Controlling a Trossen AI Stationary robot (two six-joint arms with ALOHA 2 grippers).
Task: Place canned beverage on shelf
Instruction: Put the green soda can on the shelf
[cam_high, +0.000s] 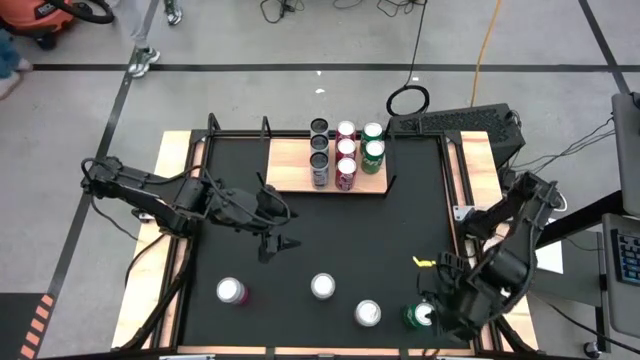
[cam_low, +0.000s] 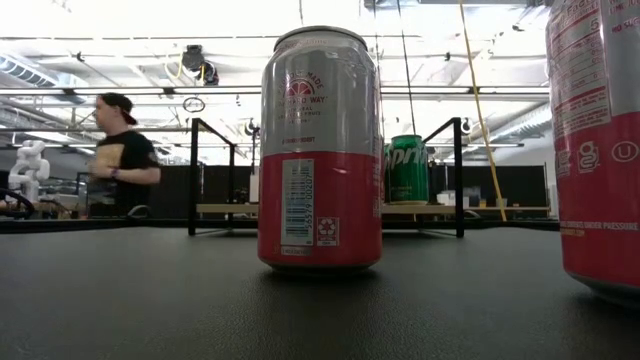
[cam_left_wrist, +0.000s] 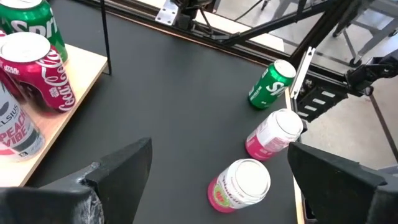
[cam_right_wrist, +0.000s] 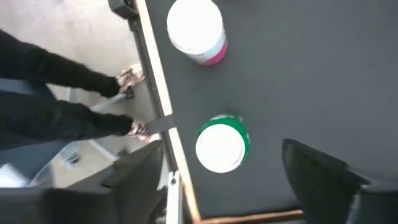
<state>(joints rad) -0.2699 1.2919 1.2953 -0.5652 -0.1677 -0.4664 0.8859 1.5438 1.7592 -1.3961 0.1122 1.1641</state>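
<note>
The shelf (cam_high: 290, 172), a light wooden board at the far middle of the black mat, carries several upright cans (cam_high: 346, 150). More cans stand on the mat near its front edge: a pink one (cam_high: 232, 291), a white-topped one (cam_high: 322, 286), another (cam_high: 368, 313) and a green one (cam_high: 420, 316). My right gripper (cam_high: 432, 310) hangs open above the green can (cam_right_wrist: 222, 146), with its fingers apart on either side and clear of it. My left gripper (cam_high: 278, 245) is open over the mat's left middle, holding nothing; its wrist view shows three of the loose cans (cam_left_wrist: 239, 186).
The mat's wooden edging and a metal frame (cam_right_wrist: 163, 134) run close beside the green can. Black bracket posts (cam_low: 193, 175) stand at the shelf's ends. In the low view a can (cam_low: 320, 150) stands close up and a person (cam_low: 120, 160) is beyond the table.
</note>
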